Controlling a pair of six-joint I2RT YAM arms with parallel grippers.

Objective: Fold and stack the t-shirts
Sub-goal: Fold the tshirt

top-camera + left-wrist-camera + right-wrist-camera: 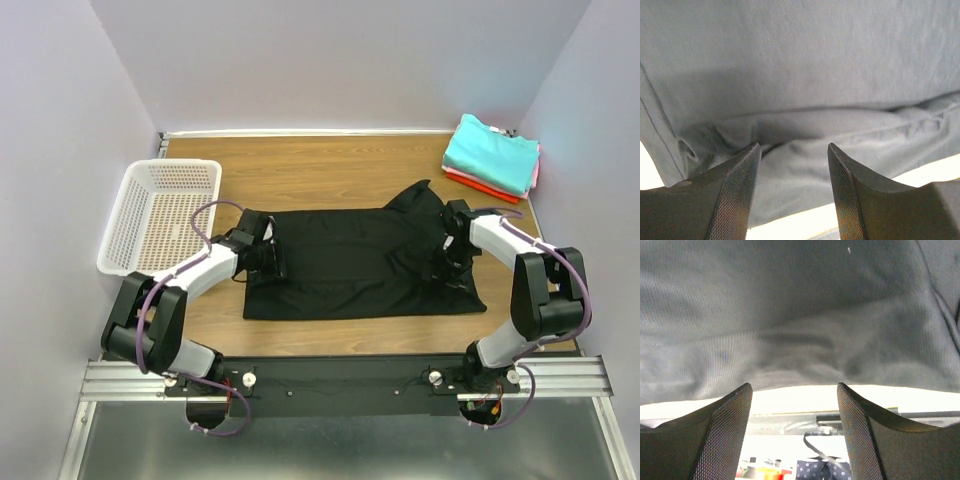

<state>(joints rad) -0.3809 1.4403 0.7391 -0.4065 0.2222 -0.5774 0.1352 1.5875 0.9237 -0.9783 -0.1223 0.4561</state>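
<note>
The large black t-shirt (355, 262) lies spread on the wooden table, a sleeve pointing up at its far right. My left gripper (272, 262) is open over the shirt's left edge; in the left wrist view its fingers (737, 195) straddle a cloth fold (800, 125). My right gripper (440, 268) is open at the shirt's right side; the right wrist view shows the shirt (790, 315) just beyond its open fingertips (855, 430), nothing between them. A folded stack with the teal t-shirt (490, 152) on top, red-orange (480, 186) and pink edges below, sits at the back right corner.
A white plastic lattice basket (160, 215) stands at the left of the table. Grey walls close in the table on three sides. The metal mounting rail (340, 380) runs along the near edge.
</note>
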